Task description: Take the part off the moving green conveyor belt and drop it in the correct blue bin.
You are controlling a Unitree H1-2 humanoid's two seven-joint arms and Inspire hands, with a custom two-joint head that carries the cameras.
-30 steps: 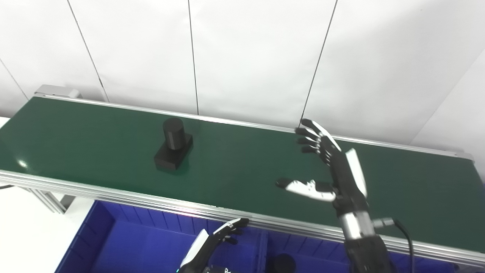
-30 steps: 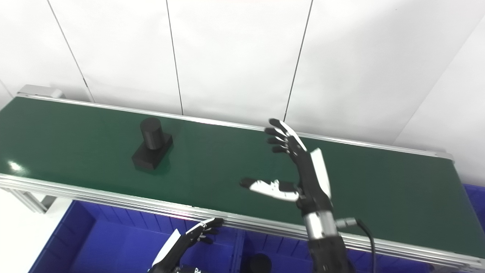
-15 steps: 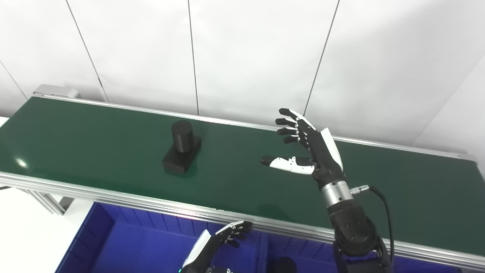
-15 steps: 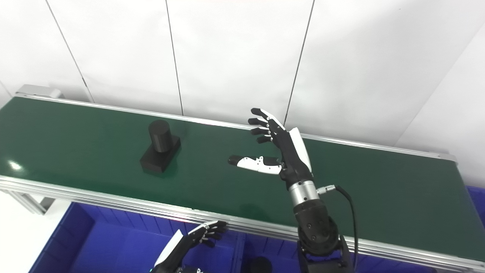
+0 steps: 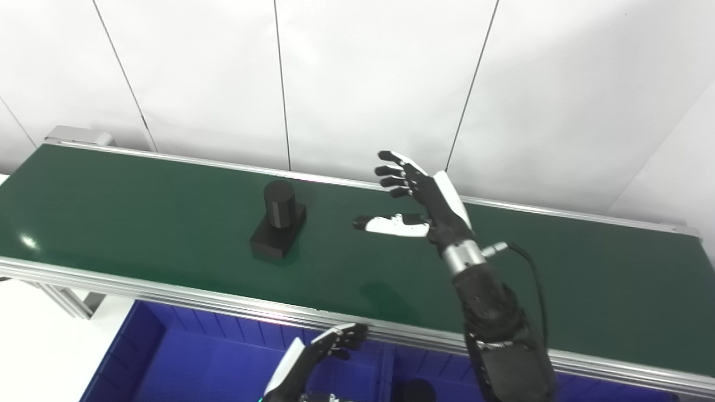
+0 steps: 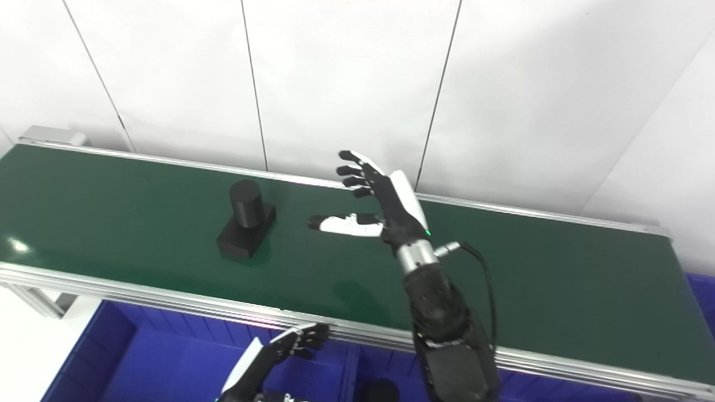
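A black part, an upright cylinder on a square base, rides on the green conveyor belt left of centre. It also shows in the right eye view. My right hand is open, fingers spread, held above the belt to the right of the part and apart from it. My left hand is low at the bottom edge over the blue bin, fingers loosely apart, holding nothing.
The belt has aluminium rails along its near and far edges. A second blue bin compartment lies at bottom centre with a dark round object in it. White wall panels stand behind the belt.
My right hand has moved left and farther over the belt toward the part, staying open. The part has travelled a little to the right on the belt. My left hand has hardly moved.
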